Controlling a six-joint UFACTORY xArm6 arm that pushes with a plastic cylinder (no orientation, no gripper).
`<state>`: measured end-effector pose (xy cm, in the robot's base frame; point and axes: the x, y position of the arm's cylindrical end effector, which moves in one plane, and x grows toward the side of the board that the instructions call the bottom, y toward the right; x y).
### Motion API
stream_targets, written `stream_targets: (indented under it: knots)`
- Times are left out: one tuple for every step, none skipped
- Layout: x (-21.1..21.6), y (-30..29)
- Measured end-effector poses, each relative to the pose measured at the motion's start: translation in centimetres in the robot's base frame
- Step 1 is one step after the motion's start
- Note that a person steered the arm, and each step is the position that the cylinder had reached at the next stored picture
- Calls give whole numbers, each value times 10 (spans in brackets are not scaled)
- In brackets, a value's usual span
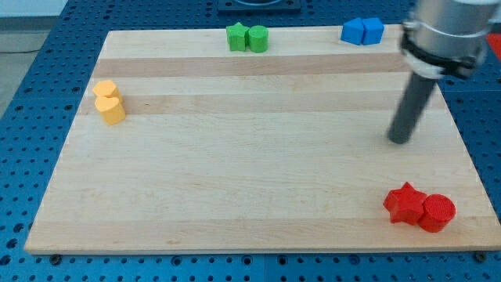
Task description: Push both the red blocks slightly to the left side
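Where the board [235, 157] nears the view's bottom right corner, I see the red star block [405, 203] and the red cylinder block [437, 212] touching, star on the view's left. My tip [401, 140] rests above them toward the view's top, apart from both; being a bare rod, it grasps nothing. Along the top edge sit two touching green blocks [247, 37] and two touching blue blocks [362, 31]. Two yellow blocks [108, 101] lie together near the left edge.

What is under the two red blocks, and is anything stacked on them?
The red star block and red round block sit on the wooden board. Nothing is stacked on them. My tip is above them in the view, apart.
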<state>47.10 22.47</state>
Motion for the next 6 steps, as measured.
stream_targets:
  knots:
    - [36, 35]
    - [80, 42]
    - [111, 44]
    - [128, 43]
    - [133, 24]
    - [128, -1]
